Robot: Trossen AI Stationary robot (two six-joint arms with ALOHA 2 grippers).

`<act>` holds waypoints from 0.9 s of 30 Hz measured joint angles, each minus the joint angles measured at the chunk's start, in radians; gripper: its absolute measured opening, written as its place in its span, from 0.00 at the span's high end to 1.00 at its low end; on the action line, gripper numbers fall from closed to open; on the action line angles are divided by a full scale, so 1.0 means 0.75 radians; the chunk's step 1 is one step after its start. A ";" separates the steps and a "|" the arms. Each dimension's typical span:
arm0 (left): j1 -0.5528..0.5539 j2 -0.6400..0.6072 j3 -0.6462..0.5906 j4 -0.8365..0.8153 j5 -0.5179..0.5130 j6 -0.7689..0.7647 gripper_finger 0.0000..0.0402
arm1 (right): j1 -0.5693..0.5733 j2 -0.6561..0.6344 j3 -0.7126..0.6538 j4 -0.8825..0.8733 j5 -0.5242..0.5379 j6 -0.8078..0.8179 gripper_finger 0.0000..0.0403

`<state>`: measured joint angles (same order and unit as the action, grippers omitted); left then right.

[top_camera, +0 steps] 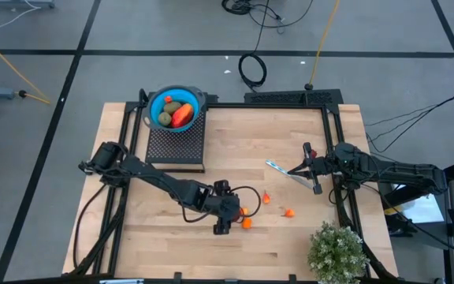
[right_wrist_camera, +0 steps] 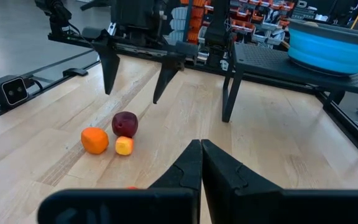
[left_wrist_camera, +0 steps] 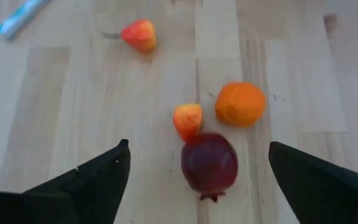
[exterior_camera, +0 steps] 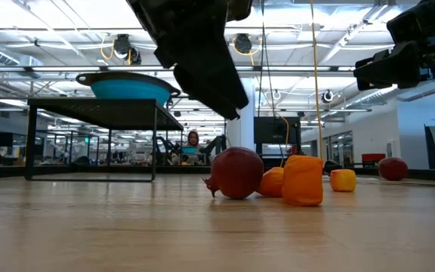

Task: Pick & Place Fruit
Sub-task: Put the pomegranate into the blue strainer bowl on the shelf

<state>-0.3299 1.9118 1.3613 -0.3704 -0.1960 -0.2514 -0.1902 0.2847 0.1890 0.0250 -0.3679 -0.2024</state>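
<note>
The fruit lies partly on the worktop (top_camera: 290, 252) and partly in a blue bowl (top_camera: 158, 101). Nearest the front edge, a dark red fruit (left_wrist_camera: 209, 165) sits on the wood just ahead of the left hand (left_wrist_camera: 197, 171), between its two dark fingers (left_wrist_camera: 98, 177), which are spread wide and touch nothing. The same dark red piece (exterior_camera: 235, 173) rests on the boards in the low view, under the raised left hand (exterior_camera: 202, 53). Touching or just beside it is a small yellow-orange piece (left_wrist_camera: 188, 119), and next to that a round orange one (left_wrist_camera: 240, 104); the three form a tight cluster. From above the cluster shows as orange spots (top_camera: 246, 220) at the tip of the left hand (top_camera: 225, 213).

A little farther on, well apart from the cluster, lies a red-and-yellow piece (left_wrist_camera: 139, 34), seen from above as a small orange-red spot (top_camera: 266, 198), with another tiny orange piece (top_camera: 289, 212) to its right.

Beyond these, a thin silvery-blue utensil (top_camera: 278, 167) lies on the wood near the right hand (top_camera: 315, 167), whose fingers (right_wrist_camera: 219, 168) are pressed together with nothing between them. A bushy green plant (top_camera: 336, 251) stands at the front right corner.

Farthest back, the blue bowl stands on a black mesh rack (top_camera: 175, 143) and holds a red-orange piece (top_camera: 182, 115) and brownish-green ovals (top_camera: 169, 112).
</note>
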 joint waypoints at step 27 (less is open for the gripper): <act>0.014 0.231 -0.001 0.038 -0.007 -0.072 0.02 | 0.001 0.000 -0.001 0.000 -0.001 0.000 1.00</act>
<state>-0.3191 2.0849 1.3609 -0.3419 -0.2013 -0.3058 -0.1894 0.2847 0.1886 0.0249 -0.3683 -0.2024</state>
